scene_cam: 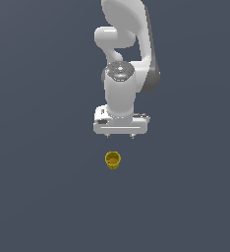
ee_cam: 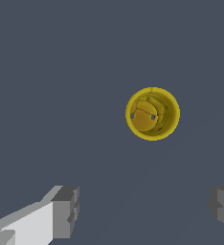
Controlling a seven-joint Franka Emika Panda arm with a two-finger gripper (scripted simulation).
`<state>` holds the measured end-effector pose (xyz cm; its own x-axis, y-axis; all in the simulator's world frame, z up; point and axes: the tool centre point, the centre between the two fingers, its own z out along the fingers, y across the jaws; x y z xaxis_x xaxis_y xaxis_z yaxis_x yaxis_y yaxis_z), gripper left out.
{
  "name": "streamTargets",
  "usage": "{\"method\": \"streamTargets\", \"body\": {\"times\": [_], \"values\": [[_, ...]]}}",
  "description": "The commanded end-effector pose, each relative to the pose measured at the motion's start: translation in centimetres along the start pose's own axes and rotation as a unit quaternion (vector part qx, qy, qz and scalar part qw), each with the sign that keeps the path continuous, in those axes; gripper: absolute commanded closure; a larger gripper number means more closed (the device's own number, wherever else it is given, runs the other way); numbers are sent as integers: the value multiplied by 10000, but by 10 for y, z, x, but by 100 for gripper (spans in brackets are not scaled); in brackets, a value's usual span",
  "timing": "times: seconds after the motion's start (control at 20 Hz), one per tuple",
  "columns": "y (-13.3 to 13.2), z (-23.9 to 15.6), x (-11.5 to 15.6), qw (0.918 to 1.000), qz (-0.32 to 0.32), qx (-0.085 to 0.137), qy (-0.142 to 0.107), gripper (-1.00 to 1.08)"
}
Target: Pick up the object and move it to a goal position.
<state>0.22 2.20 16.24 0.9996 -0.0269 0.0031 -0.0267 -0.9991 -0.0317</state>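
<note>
Task barely begun, by the look of it: nothing grasped, nothing lifted, no goal marker visible in either view. The gripper (scene_cam: 120,136) hung above the table (scene_cam: 38,197), apart from the yellow cup (scene_cam: 113,160), which sat upright on the dark surface just beyond the gripper in the exterior view, a little toward that view's left of the gripper's centre. No table edge or corner showed in either view, so the cup's place on the table could not be fixed beyond that. In the wrist view the fingers (ee_cam: 66,210) stood spread wide and released, with bare table between them and the cup (ee_cam: 152,113) ahead of them, not between. Remaining, as judged: line up over the cup, descend, close on it, lift, carry to the goal, wherever that lay. Cup was a short hollow cylinder, open-topped, thin-walled, saturated yellow with a darker ochre interior; two tiny dark marks showed inside, nature unclear. Much narrower than the white gripper body. Fingers were blocky, grey at the pads, white behind, hard-edged. Arm was smooth glossy white with rounded joints and a grey disc at one joint. Table was flat, matte slate-blue, featureless.
</note>
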Motion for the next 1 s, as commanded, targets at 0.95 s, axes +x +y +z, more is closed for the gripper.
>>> {"method": "streamTargets", "body": {"times": [0.95], "values": [[-24, -7, 11, 9996, 251, 109, 117, -92]]}}
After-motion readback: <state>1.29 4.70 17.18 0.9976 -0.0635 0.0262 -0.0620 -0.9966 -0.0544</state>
